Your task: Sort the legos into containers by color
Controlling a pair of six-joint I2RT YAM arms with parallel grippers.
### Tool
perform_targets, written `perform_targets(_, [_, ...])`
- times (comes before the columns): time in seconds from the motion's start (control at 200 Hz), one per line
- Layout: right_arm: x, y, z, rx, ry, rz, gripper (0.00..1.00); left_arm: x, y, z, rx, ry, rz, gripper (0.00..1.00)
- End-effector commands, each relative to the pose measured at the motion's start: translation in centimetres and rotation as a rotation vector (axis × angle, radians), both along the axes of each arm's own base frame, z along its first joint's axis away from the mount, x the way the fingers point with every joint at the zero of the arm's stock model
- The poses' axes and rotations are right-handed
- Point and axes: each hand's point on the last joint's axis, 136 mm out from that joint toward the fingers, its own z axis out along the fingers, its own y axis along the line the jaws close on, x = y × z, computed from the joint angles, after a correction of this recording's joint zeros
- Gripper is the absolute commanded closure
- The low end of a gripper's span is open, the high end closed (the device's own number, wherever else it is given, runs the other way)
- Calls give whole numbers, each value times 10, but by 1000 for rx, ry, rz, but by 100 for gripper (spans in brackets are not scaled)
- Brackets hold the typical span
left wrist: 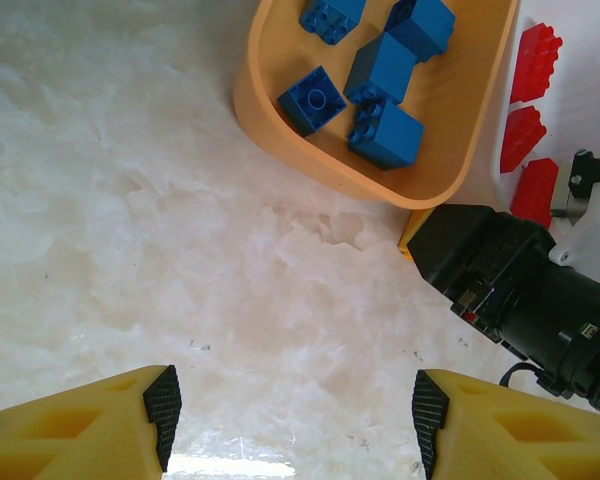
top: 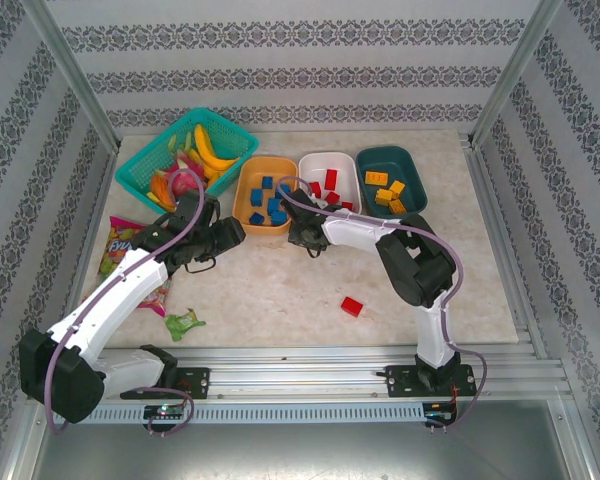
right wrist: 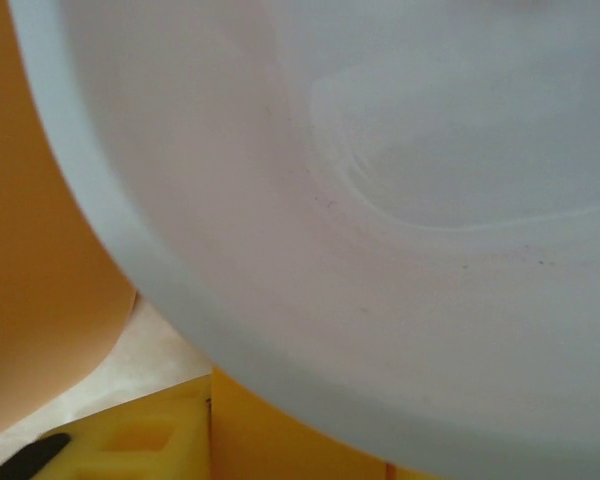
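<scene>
The one loose red studded plastic brick point(top: 352, 306) lies on the bare table toward the near edge, behind my right gripper point(top: 302, 238) and nearer that arm than the left. It looks about square, so I name no long axis. That gripper noses at the rounded white plastic tub point(top: 330, 156), and it is partly open; my left gripper point(left wrist: 296, 405) hangs wide and empty.

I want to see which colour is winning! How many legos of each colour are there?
Blue legos: 6
Red legos: 5
Yellow legos: 4
Total: 15, though they are tiny from above, so I may be off by one.
</scene>
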Motion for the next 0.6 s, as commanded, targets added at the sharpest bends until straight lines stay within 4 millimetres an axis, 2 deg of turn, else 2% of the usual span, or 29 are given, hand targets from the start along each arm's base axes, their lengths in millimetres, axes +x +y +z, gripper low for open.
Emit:
perform_targets(0.0, [-11, -6, 7, -20, -1, -15, 68, -9, -4, -4, -21, 24, -9, 35])
perform_targets(0.155, [-24, -13, 35, -11, -23, 20, 71, -9, -21, -5, -72, 19, -72, 34])
perform_targets(0.23, [-32, -17, 58, 8, -45, 43, 74, -10, -35, 0, -110, 5, -122, 34])
perform_targets(0.345, [-39, -34, 104, 7, -99, 77, 74, -4, -62, 18, -162, -48, -193, 33])
perform_targets(0.46, [-31, -65, 142, -16, -151, 65, 73, 13, -87, 38, -193, -87, -235, 33])
perform_targets(0.6, [3, -119, 163, -37, -197, -17, 73, 46, -117, 57, -227, -127, -269, 32])
